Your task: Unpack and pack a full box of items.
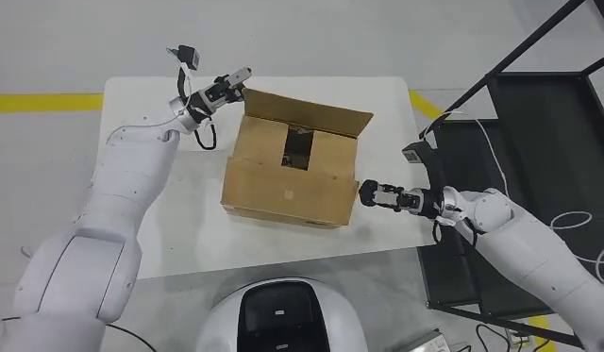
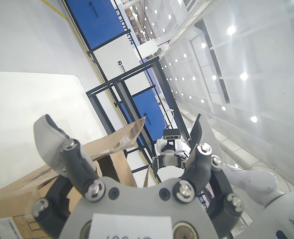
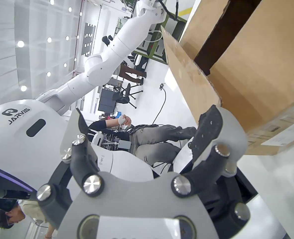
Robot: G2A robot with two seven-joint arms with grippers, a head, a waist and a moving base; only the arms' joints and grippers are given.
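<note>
A brown cardboard box (image 1: 283, 187) stands mid-table, its far flap (image 1: 311, 114) raised and a dark gap (image 1: 298, 149) showing between the top flaps. My left gripper (image 1: 243, 73) hovers by the box's far left corner, open and holding nothing. In the left wrist view the gripper (image 2: 122, 125) has its fingers wide apart, with the box (image 2: 20, 187) and its raised flap (image 2: 127, 135) just beyond. My right gripper (image 1: 366, 194) is at the box's near right corner, open and holding nothing. In the right wrist view one finger (image 3: 209, 125) lies close to the box wall (image 3: 256, 63).
The white table (image 1: 151, 163) has bare room left of the box and along the front edge. A black metal rack (image 1: 528, 163) stands close to the table's right side, behind the right arm. A yellow line (image 1: 47, 102) runs on the floor.
</note>
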